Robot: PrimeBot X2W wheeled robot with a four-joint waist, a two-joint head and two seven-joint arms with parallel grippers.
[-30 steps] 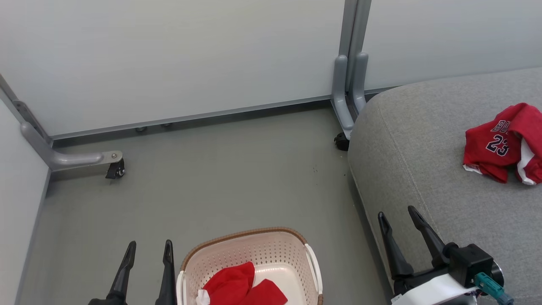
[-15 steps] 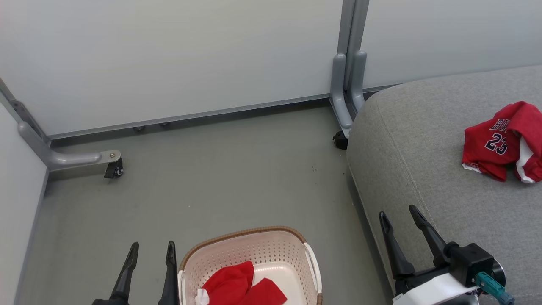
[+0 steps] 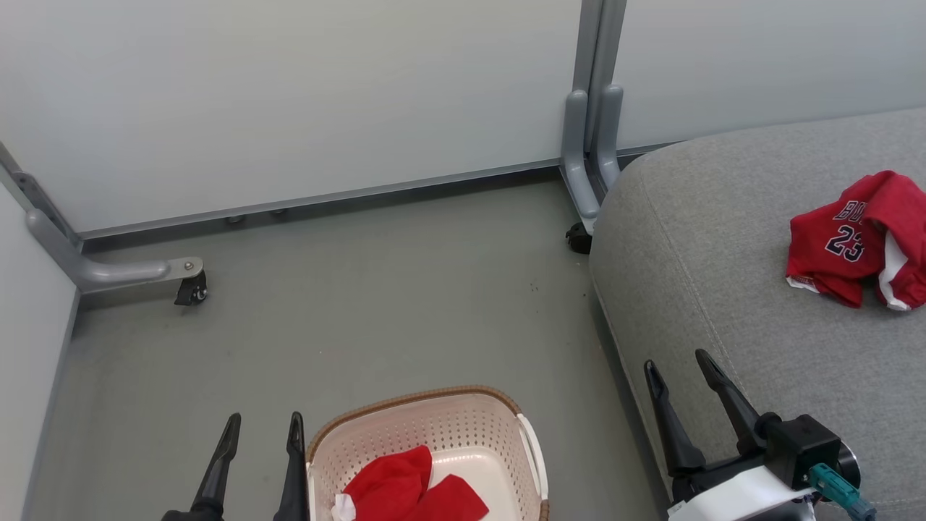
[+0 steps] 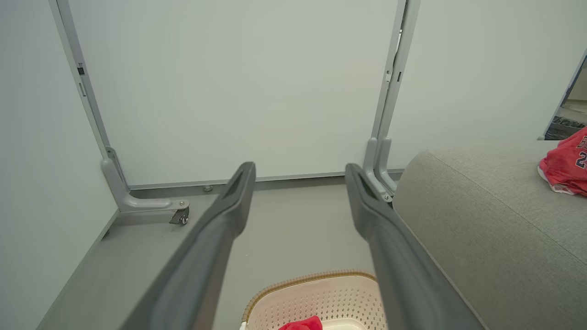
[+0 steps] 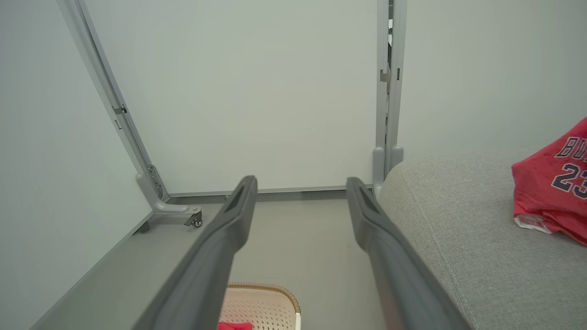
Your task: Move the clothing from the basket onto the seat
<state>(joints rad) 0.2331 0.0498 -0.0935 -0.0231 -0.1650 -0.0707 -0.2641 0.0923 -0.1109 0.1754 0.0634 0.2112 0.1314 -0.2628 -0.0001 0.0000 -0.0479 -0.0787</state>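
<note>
With left gripper (image 3: 264,420) and right gripper (image 3: 676,360) spread empty, the red pieces (image 3: 405,488) in the basket (image 3: 434,407) wanted checking as clothing, not shoes, before any reach.

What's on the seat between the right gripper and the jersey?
Nothing: the head view shows bare seat between the right gripper and the jersey.

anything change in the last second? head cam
No real change. The whole head view slid slightly left, so the camera turned and the things did not move. The left gripper and right gripper stay open and empty, the jersey stays on the seat, and the red piece stays in the basket.
</note>
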